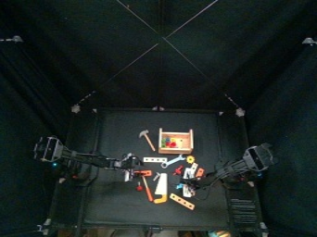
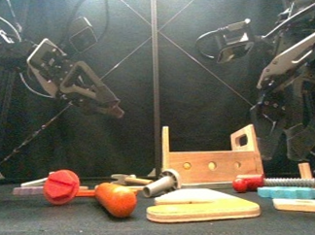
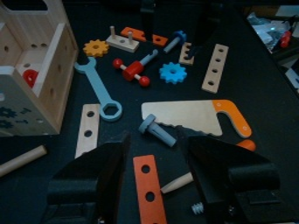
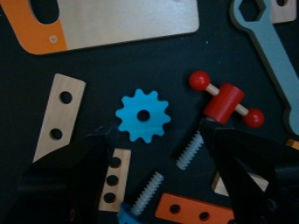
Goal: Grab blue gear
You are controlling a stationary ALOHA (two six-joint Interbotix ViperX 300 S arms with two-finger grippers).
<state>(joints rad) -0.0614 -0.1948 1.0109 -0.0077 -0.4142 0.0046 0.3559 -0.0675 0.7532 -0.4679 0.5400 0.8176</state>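
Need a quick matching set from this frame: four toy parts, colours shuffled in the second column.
Parts:
1. gear under the right end effector
2. small gear near the wooden box
3. wrench
4. bolt beside the blue gear

Colours:
A. red
B. orange
C. blue
D. pale blue

Pairs: 1-C, 2-B, 3-D, 4-A

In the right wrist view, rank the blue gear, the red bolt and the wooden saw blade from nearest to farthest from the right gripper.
1. Blue gear, just ahead of the open right gripper.
2. Red bolt, off to one side, slightly farther.
3. Wooden saw blade, farthest, beyond the gear.
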